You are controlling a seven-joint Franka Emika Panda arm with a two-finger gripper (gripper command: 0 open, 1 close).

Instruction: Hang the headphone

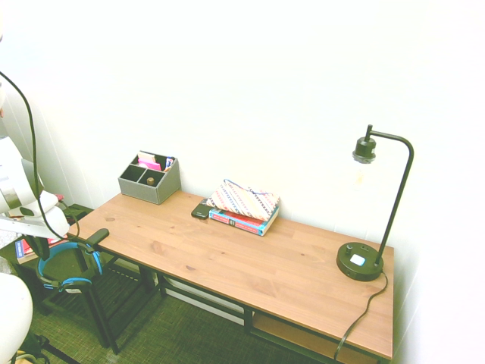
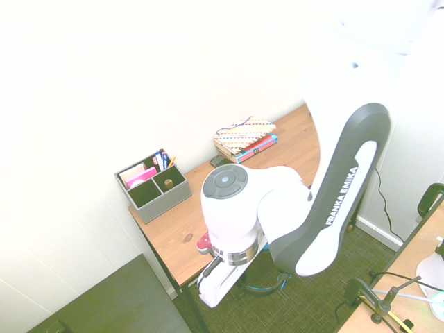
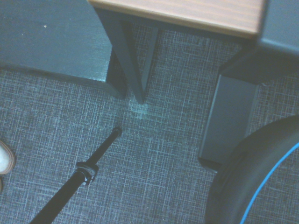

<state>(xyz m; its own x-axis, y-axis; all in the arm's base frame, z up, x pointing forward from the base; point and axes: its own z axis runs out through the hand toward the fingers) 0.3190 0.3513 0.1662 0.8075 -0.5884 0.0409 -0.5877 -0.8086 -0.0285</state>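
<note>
The end effector (image 2: 220, 276) points straight down just off the end of the desk (image 1: 250, 265), its fingers hidden behind the wrist; they appear pressed together, and whether they pinch the headphone (image 1: 70, 265) cannot be made out. The headphone, with its blue-lined band, sits low beside the desk's end, close to a dark peg (image 1: 97, 236) that juts out at the desk corner; whether the band rests on it is unclear. In the wrist view a dark headband with a blue lining (image 3: 261, 186) fills one corner above the carpet (image 3: 154, 154). To hang it well, I would seat the band fully over the peg before letting go, then withdraw without tugging the cups.
</note>
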